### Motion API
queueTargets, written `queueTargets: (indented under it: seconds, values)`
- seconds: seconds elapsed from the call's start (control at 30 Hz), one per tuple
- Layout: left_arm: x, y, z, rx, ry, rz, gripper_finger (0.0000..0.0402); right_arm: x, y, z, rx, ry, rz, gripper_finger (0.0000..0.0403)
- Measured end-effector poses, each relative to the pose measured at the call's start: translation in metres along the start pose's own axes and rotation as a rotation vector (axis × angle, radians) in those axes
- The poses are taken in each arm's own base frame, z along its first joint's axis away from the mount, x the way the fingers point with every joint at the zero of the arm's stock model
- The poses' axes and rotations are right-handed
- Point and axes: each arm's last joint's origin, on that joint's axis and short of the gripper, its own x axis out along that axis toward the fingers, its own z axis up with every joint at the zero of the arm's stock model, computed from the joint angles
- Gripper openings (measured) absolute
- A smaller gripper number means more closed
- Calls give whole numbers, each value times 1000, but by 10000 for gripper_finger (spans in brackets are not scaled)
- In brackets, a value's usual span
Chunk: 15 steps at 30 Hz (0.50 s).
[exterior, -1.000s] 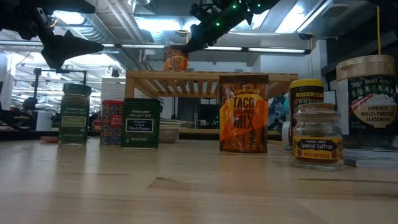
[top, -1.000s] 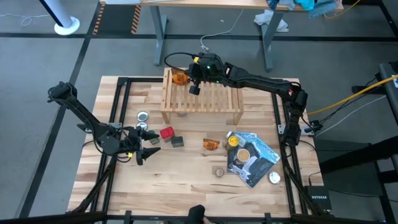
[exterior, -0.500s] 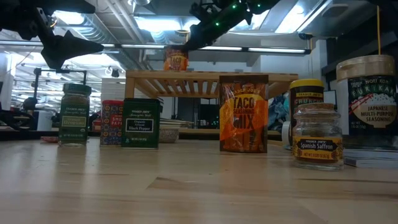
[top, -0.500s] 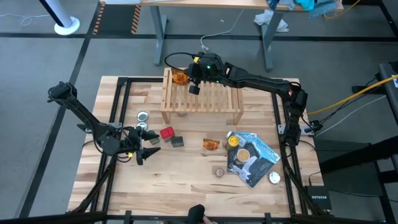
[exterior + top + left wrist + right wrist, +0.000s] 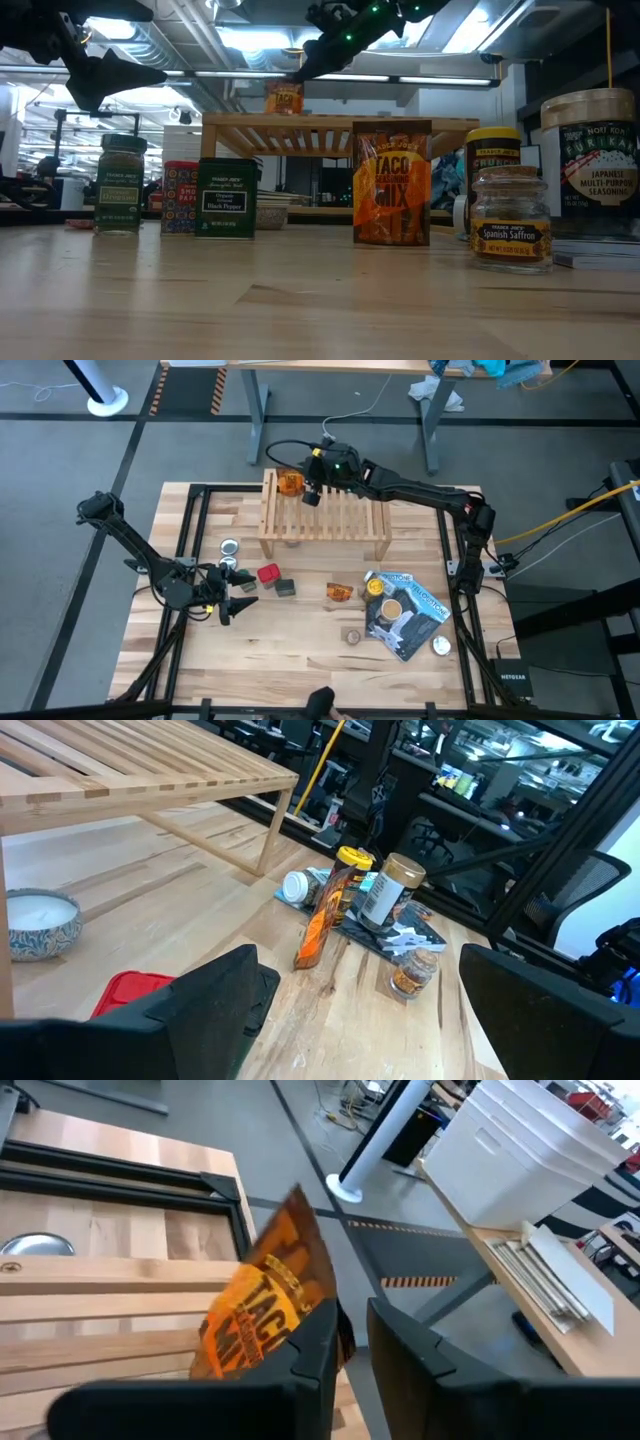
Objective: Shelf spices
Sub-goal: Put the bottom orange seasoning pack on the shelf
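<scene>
Left to right: the left gripper (image 5: pixel 236 606) waits over the table's near-left area, fingers spread wide and empty, beside the red-capped jar (image 5: pixel 268 573) and dark square tin (image 5: pixel 286 587), both yet to be shelved. On the shelf (image 5: pixel 325 517), the right gripper (image 5: pixel 311 494) is near the far-left corner, where an orange packet (image 5: pixel 290 484) stands; a second ago it hung in nearly the same place. The packet has shifted slightly since. The fingers look close together beside the packet, though whether they grip it cannot be told. One packet appears placed; another orange packet (image 5: pixel 339 592) and further jars remain on the table.
</scene>
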Motion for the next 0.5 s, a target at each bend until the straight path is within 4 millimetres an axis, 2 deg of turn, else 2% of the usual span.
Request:
queueTargets:
  seconds: [0.5]
  values:
    - [0, 0, -1, 6, 4, 2, 340, -29, 0, 17, -36, -3, 1, 65]
